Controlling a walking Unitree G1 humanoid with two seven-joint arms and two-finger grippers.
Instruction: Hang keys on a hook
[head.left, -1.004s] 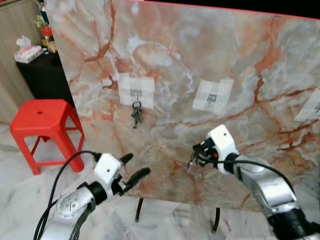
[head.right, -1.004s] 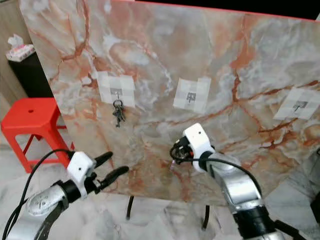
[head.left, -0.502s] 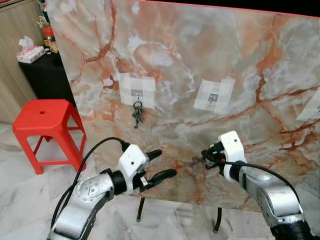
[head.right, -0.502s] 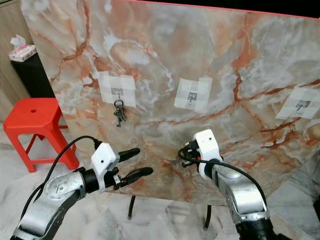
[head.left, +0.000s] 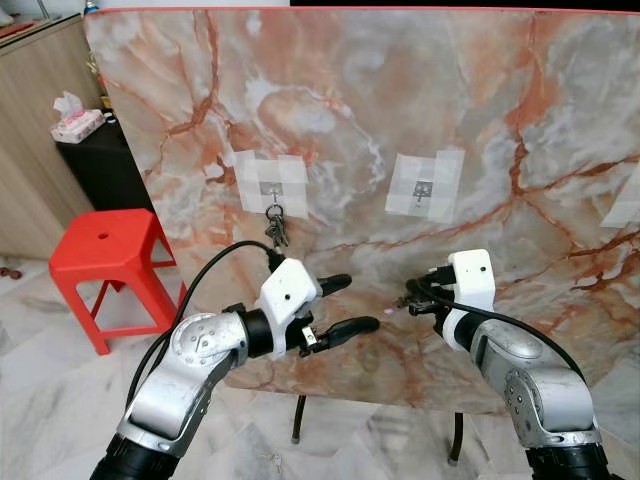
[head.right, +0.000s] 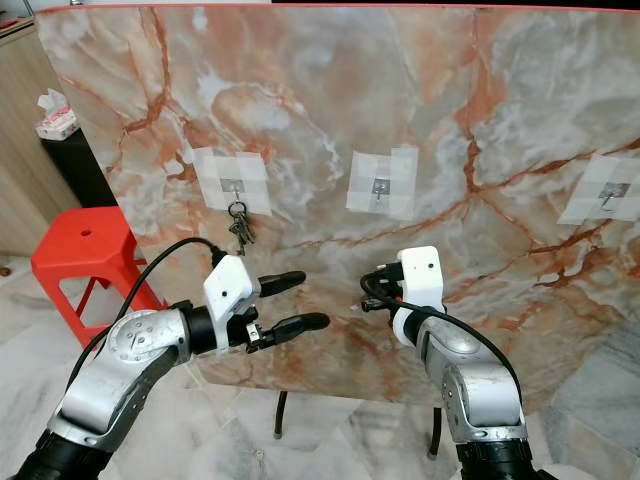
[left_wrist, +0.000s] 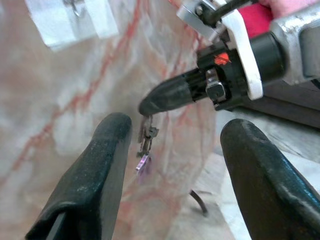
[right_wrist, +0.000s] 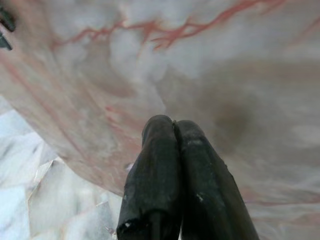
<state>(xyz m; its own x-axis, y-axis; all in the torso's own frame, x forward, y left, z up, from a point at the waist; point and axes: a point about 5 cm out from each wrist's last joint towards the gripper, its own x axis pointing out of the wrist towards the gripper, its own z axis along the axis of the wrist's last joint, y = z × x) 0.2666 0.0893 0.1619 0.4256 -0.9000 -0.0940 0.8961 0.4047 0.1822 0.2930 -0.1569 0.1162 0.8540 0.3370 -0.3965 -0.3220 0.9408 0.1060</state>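
Facing the upright orange-veined marble board (head.left: 420, 110), we hold our right gripper (head.left: 412, 300) raised in front of its lower middle, black fingers pressed together on a small bunch of keys with a purple tag (left_wrist: 145, 150) dangling beneath the tips. Our left gripper (head.left: 352, 303) sits just beside it, fingers spread wide and gripping nothing, tips pointed toward the dangling keys. Above our right gripper, a small metal hook on a white taped patch (head.left: 424, 187) stands bare. Above our left gripper, a similar hook (head.left: 271, 189) carries another dark key bunch (head.left: 276, 229). Well off past our left arm stands a red plastic stool (head.left: 108, 258).
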